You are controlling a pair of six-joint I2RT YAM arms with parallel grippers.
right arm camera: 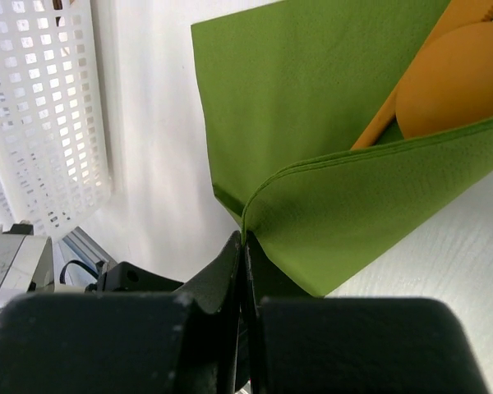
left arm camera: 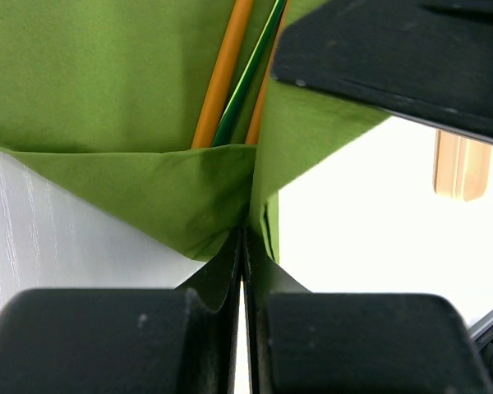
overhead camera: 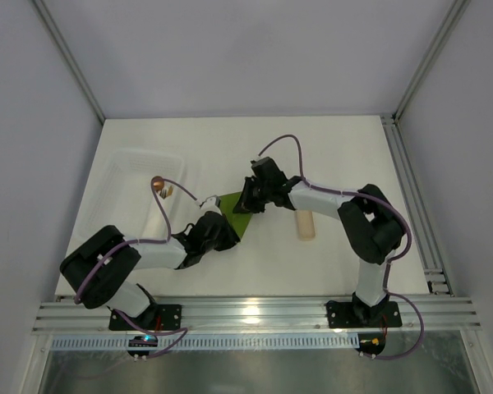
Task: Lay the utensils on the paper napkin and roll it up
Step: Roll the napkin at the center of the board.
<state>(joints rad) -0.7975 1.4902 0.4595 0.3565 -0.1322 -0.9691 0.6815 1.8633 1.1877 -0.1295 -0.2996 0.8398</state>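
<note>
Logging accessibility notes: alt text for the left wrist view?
The left gripper is shut on a corner of the green paper napkin, folded over an orange utensil and a shiny green utensil on the white table.

L arm (overhead camera: 154,255) & R arm (overhead camera: 320,197): white links, bulky black joint housings, black base plates (overhead camera: 159,317). Purple cable (overhead camera: 286,137) loops along each. L gripper (left arm camera: 243,246) & R gripper (right arm camera: 243,246): matte black fingers (left arm camera: 220,275), dust-specked, rounded edges.

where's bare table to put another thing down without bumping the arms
Free: the far strip behind the napkin, right of the tray; the near strip in front of the napkin. Crowded: the middle, where left tool and right tool pinch the napkin, and around the beige cylinder.
</note>
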